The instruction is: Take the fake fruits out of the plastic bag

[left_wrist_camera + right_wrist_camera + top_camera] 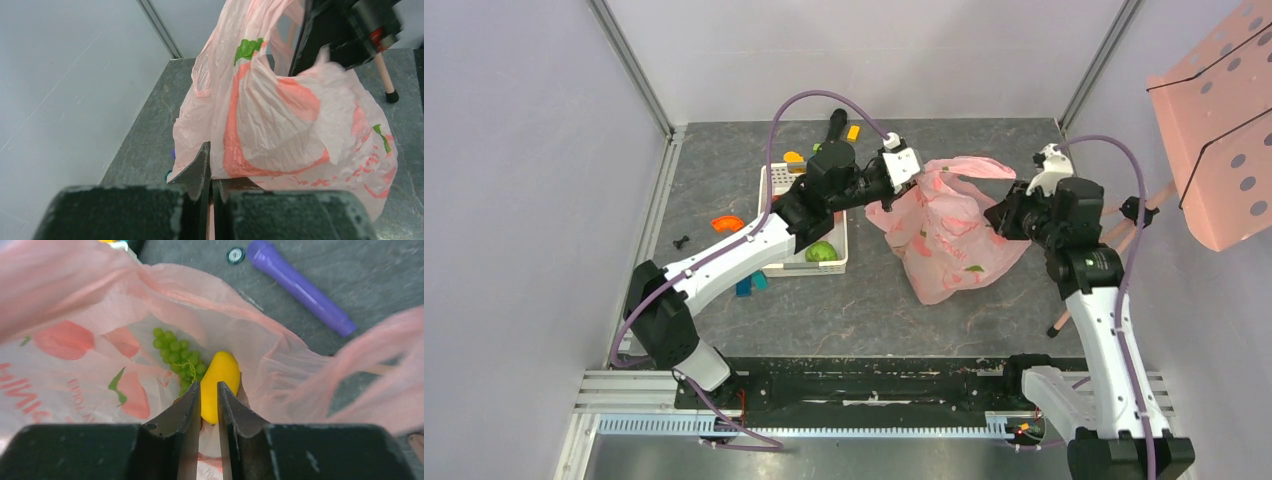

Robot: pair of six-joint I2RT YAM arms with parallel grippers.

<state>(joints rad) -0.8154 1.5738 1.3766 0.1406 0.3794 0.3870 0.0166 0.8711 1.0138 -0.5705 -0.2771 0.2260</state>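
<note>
Pink film of the bag (944, 235), sitting mid-worktop (824, 310) toward the right edge, is being pinched at its rim by the left claw (210, 172), whose jaws are clamped together on it. At the mouth the right claw (208, 395) is hanging with jaws a narrow slit apart, gripping nothing visible. A yellow fruit (220, 382) and grapes (177, 352) are lying inside. Best, I judge: widening the jaws, holding the mouth lifted, then closing on fruit alone, not film. Red print (367, 162) is showing on the bag, too crumpled for reading.

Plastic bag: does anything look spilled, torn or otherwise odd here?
Nothing stands out. The plastic bag shows no tear, its edge pinched in the left gripper, and a yellow fruit and green grapes lie inside it.
</note>
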